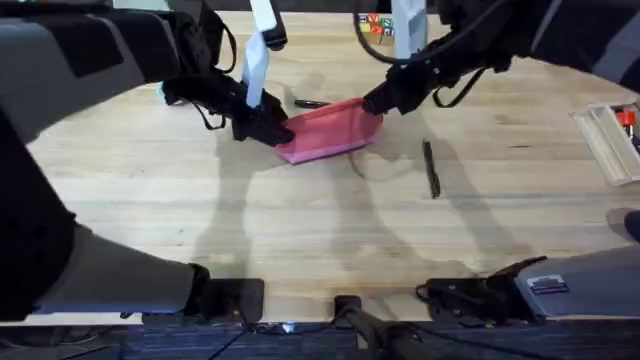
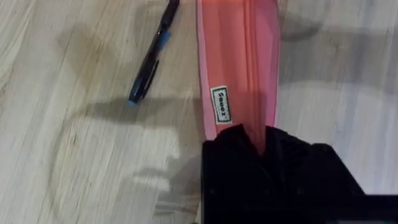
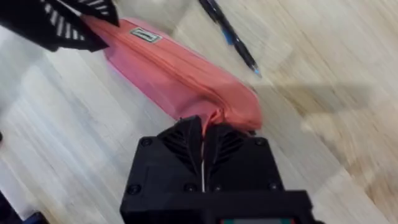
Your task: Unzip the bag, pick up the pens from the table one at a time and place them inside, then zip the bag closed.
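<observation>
Pink bag (image 1: 330,130): far centre of table (image 1: 300,230), zip closed. Left gripper (image 1: 268,128) clamps its left end; right gripper (image 1: 375,100) pinches its right end. One pen (image 1: 431,168) right of bag, another (image 1: 310,103) just beyond.

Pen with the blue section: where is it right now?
In the overhead view the pen with the blue section lies on the table just behind the bag, near its left end, apart from it and close to the left gripper.
</observation>
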Robot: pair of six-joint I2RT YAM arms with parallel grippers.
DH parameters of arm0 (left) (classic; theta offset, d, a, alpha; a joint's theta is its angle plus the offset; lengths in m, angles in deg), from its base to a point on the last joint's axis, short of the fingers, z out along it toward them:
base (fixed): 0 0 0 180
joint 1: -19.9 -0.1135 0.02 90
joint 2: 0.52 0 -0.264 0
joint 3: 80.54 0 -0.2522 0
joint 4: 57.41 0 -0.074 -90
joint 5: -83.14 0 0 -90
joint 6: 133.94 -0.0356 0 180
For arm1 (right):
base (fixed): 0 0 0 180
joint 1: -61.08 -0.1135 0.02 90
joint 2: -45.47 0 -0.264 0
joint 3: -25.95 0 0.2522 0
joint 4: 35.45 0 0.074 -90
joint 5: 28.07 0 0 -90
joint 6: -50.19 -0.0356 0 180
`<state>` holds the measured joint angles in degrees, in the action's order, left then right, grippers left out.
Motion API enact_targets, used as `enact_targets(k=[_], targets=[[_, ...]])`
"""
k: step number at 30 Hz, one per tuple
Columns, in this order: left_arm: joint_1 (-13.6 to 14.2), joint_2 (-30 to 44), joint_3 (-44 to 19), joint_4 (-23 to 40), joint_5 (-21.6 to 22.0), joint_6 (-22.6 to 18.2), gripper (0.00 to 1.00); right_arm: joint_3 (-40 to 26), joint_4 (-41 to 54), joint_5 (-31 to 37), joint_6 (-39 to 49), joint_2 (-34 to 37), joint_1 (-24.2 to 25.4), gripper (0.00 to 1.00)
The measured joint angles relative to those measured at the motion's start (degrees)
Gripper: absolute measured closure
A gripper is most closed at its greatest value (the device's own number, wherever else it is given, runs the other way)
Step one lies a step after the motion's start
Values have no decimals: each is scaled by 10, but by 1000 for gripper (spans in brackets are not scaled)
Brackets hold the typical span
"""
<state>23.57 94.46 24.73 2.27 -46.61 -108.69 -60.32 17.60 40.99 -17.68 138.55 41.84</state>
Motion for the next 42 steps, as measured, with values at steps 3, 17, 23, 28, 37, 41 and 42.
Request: enact_targets(k=[3, 17, 23, 28, 37, 41, 42], targets=[[-4, 0, 0, 2, 3, 0, 959, 0, -6, 1, 0, 0, -16, 970], [-9, 0, 0, 6, 18, 0, 959, 0, -50, 17, -27, 1, -64, 970], [-9, 0, 0, 5, 17, 0, 959, 0, -45, 33, -36, 1, -68, 971], [-9, 0, 0, 3, 16, 0, 959, 0, -38, 36, -39, 1, -55, 971], [-9, 0, 0, 0, 16, 0, 959, 0, -47, 14, -39, 1, -34, 971], [-9, 0, 0, -1, 16, 0, 959, 0, -54, 2, -42, 1, -35, 971], [-9, 0, 0, -1, 16, 0, 959, 0, -56, 1, -44, 1, -35, 971]])
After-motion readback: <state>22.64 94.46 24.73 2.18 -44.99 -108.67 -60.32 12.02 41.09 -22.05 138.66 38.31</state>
